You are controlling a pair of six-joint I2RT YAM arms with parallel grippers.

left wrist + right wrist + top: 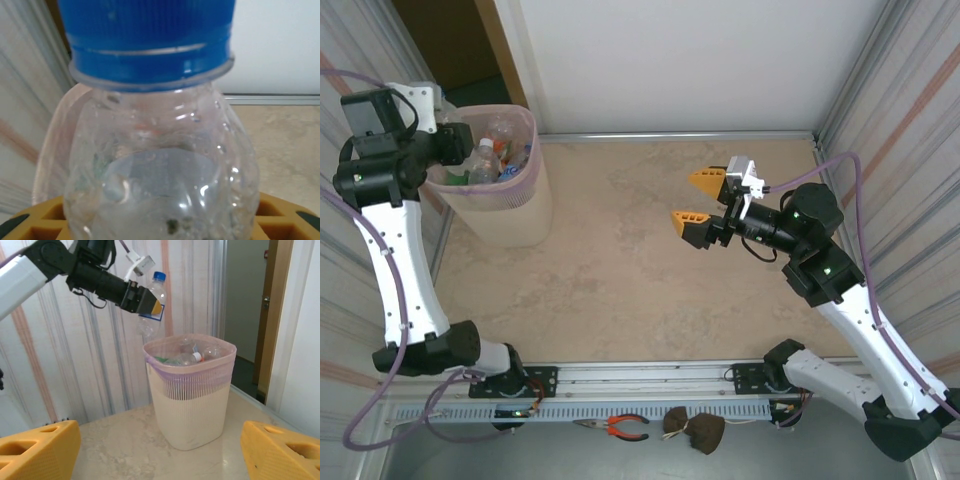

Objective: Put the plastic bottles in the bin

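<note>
One clear bottle with a blue cap is clenched in the left tool, cap up, above the left rim of the bin. In the left wrist view its body stands against a yellow pad, with the desk and a white wall behind it. Several more bottles lie inside the bin, heaped close to the rim within the pink liner.

The bin stands at the far left corner of the desk, a beige, marbled, matt surface. The right tool hangs over the right half of the desk, released, its yellow fingers spread wide and pointing toward the bin.

A white wall closes the far side. Pale panels with pinkish stripes stand along both sides, and a wood-framed doorway opens beside the bin. A metal rail along the near edge carries both arm bases. Below it, on a grey ledge, lie pliers with orange-red handles and a brown lump just beside them.
</note>
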